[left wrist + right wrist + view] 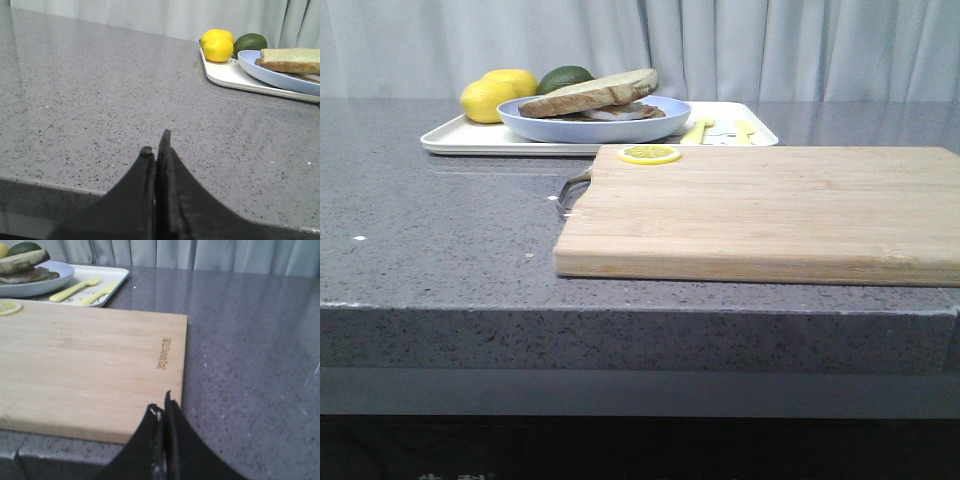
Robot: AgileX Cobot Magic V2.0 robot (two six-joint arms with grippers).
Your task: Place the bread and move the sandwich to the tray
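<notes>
The bread (595, 90) lies on top of the sandwich (620, 110) on a pale-blue plate (595, 125), and the plate stands on the white tray (480, 137) at the back left. The bread also shows in the left wrist view (290, 59) and in the right wrist view (22, 261). My left gripper (156, 142) is shut and empty, low over the bare counter near its front edge. My right gripper (162, 405) is shut and empty at the near right corner of the wooden cutting board (90, 360). Neither gripper shows in the front view.
Two lemons (498, 95) and a dark green avocado (565, 77) sit on the tray behind the plate. A yellow fork (75, 287) and knife (99, 292) lie on the tray's right part. A thin lemon slice (650, 154) lies on the board's far left corner.
</notes>
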